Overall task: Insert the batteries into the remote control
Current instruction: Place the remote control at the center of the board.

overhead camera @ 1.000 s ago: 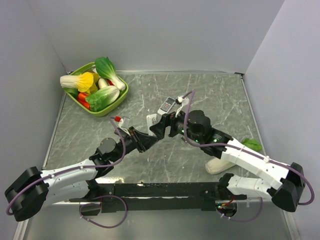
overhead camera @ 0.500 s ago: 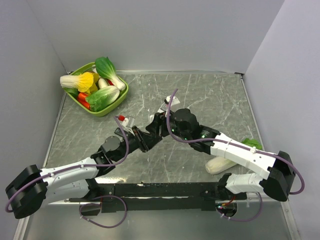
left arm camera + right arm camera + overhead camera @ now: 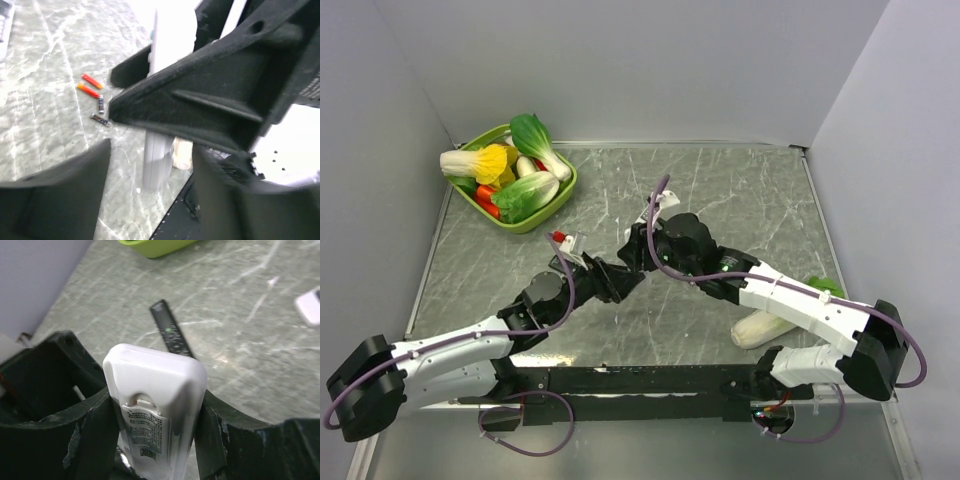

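from above, a green plastic tray (image 3: 555, 205) of vegetables (image 3: 525, 190) sits far left on the grey marble table (image 3: 750, 200). left wrist view: the left gripper (image 3: 150, 150) is spread, a white plastic remote control (image 3: 172, 30) between its fingers (image 3: 60, 190); four small batteries (image 3: 100, 105), orange-red and dark, lie on the table beyond. right wrist view: the right gripper (image 3: 156, 399) pinches this remote's sides.

Glossy marbled table (image 3: 240, 305), smooth white plastic remote (image 3: 155, 382)

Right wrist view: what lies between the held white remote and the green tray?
A slim black remote lies flat there, between the white remote and the green tray, seen in the right wrist view.
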Controlling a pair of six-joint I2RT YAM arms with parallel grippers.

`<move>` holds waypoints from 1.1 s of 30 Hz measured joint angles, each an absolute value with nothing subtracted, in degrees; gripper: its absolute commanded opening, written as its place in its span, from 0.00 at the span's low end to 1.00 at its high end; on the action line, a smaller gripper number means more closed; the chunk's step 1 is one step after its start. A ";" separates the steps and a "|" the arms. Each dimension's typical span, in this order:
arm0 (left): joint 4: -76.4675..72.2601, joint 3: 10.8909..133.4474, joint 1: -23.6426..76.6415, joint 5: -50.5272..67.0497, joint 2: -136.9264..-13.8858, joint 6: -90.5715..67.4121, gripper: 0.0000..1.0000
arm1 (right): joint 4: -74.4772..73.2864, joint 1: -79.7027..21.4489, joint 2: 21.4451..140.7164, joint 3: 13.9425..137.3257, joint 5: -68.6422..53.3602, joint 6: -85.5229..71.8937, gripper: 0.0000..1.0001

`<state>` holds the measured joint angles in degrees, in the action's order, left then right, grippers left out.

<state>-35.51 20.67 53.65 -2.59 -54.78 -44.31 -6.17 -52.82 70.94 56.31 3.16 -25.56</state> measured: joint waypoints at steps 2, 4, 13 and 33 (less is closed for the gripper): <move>-33.71 20.78 53.56 -4.10 -54.15 -44.47 0.96 | -7.94 -51.59 70.94 56.31 4.08 -24.60 0.00; -31.27 20.95 53.25 -5.39 -53.30 -44.58 0.99 | -10.04 -49.54 70.87 56.31 4.62 -23.62 0.00; -18.26 21.26 44.34 -6.96 -46.89 -44.82 0.99 | -23.22 -26.41 73.14 61.82 4.95 -16.88 0.00; 0.86 21.26 40.71 -13.67 -33.89 -41.74 0.99 | -42.24 6.11 117.05 89.78 -2.87 -8.12 0.23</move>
